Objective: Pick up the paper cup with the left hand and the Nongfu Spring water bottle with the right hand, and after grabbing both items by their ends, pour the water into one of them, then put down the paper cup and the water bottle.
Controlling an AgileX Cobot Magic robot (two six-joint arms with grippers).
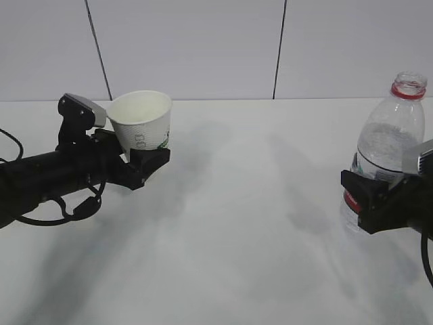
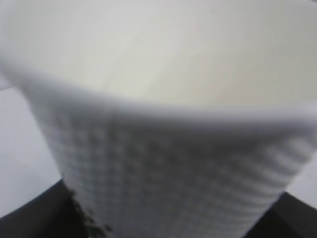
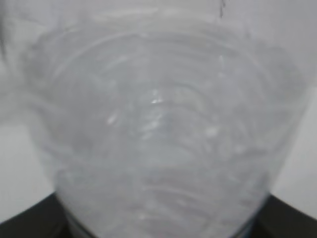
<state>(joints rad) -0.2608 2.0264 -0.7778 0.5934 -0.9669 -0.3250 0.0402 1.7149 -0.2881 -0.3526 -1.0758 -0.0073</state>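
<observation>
Two arms hold their things well apart over the white table (image 1: 230, 223), with a wide bare stretch of tabletop between them. Taking the paper cup (image 1: 142, 122) as landmark: it sits clamped in the left hand (image 1: 139, 162), tilted a little, mouth up and clear of the tabletop, its green and grey print too small to read. Far to the cup's right, near the table's right edge, the right hand (image 1: 369, 196) grips the Nongfu Spring water bottle (image 1: 389, 135) around its lower body, upright, capless, red neck ring on top. Its label is mostly hidden by the fingers; no writing can be read. Both wrist views are filled by blurred cup wall (image 2: 163, 163) and ribbed bottle (image 3: 158, 129).
</observation>
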